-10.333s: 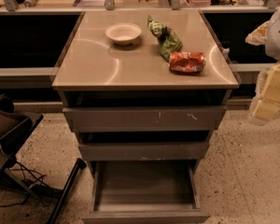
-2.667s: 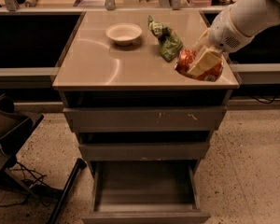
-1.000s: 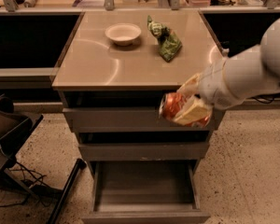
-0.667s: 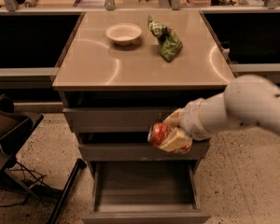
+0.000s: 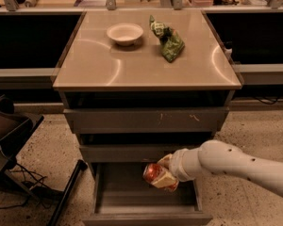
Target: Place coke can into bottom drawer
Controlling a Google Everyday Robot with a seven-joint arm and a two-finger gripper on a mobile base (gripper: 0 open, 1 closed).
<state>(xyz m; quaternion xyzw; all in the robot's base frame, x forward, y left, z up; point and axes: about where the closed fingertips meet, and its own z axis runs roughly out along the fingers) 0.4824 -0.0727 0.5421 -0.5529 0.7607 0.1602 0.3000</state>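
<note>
Here, the gripper (image 5: 167, 169) gripped the coke can (image 5: 155, 174) firmly, tilted, above the open bottom drawer (image 5: 127, 195).

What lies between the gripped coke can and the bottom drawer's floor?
Nothing: in the camera view, the claw holds the coke can over the open bottom drawer, whose floor beneath is bare.
</note>
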